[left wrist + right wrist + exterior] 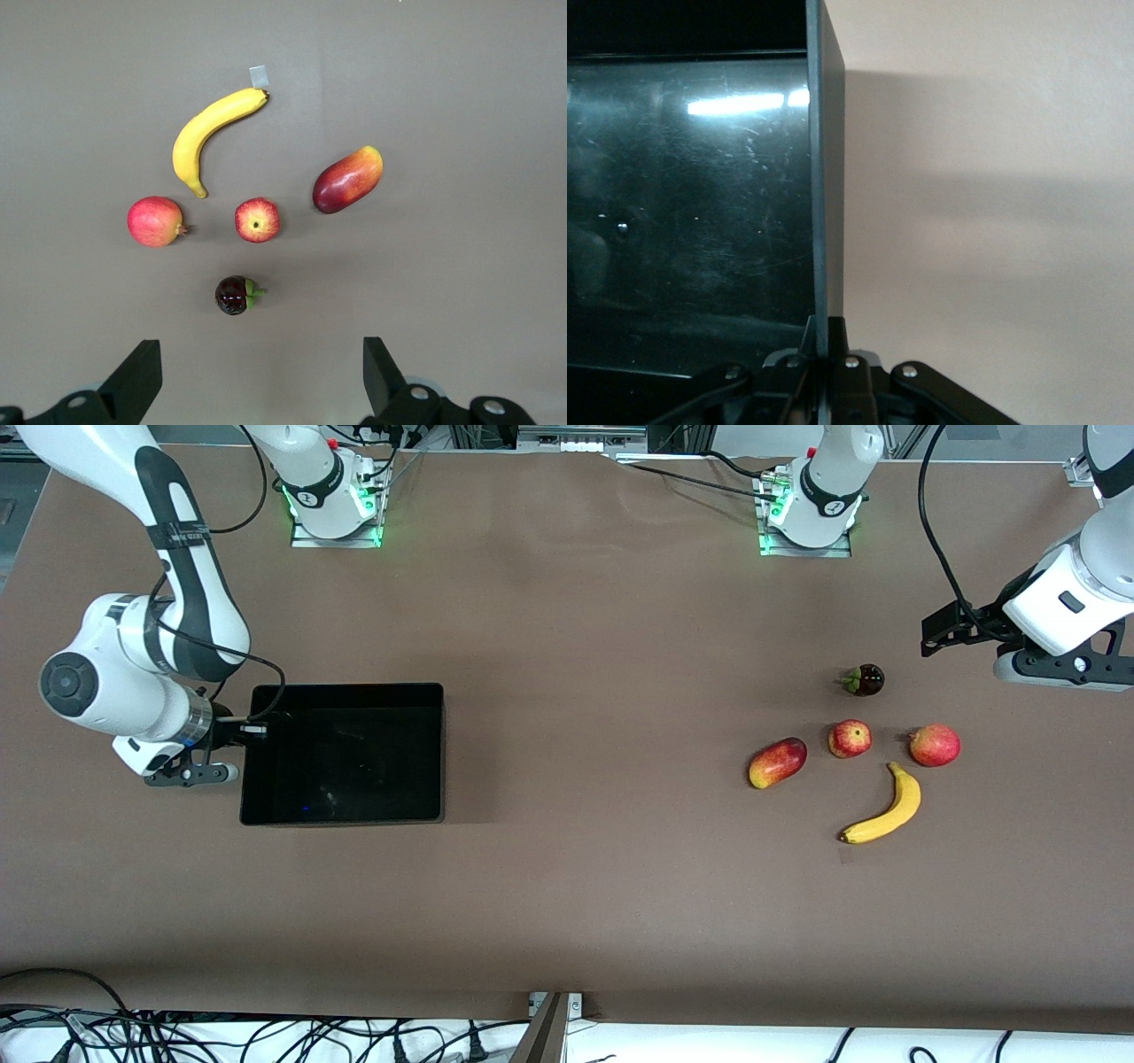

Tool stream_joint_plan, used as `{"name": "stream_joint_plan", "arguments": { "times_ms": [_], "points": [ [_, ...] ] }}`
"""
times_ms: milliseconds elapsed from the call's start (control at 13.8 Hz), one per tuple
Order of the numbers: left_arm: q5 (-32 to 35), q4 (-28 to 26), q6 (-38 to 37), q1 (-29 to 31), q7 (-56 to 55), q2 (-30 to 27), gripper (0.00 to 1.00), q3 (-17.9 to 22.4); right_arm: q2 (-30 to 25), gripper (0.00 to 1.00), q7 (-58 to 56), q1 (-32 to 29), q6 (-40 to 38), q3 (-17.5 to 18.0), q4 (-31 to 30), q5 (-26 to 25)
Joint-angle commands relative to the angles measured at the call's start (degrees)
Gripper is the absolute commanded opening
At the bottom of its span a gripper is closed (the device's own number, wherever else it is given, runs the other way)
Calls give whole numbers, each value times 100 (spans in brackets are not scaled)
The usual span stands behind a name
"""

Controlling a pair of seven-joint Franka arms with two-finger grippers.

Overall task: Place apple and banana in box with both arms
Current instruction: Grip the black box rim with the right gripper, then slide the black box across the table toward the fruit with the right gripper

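The apple (pixel 850 739) lies on the brown table between a mango and a pinkish-red fruit; it also shows in the left wrist view (pixel 257 220). The banana (pixel 886 810) lies just nearer the front camera than the apple, and shows in the left wrist view (pixel 208 133). The black box (pixel 345 687) stands toward the right arm's end and holds nothing. My right gripper (pixel 252 729) is shut on the box's end wall (pixel 819 177), one finger inside and one outside (pixel 824 332). My left gripper (pixel 930 633) is open and empty (pixel 257 354), over bare table beside the mangosteen.
A dark mangosteen (pixel 864 680) with green leaves lies beside the apple, farther from the front camera (pixel 235 295). A mango (pixel 777 763) and a pinkish-red round fruit (pixel 935 745) flank the apple. A small tape piece (pixel 259 76) lies at the banana's tip.
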Motion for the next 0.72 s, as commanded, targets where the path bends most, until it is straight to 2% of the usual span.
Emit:
{"name": "stream_joint_plan", "arguments": {
  "times_ms": [0,290,652],
  "points": [
    [8,211,-146,-20,43,99,100,6,-22,0,99,164,-831,140,771,487],
    [8,211,-146,-20,43,108,100,6,197,0,1002,892,-1036,158,1283,682],
    [17,220,-146,-20,43,99,100,-3,882,0,2531,2166,-930,202,1818,1139]
  ]
}}
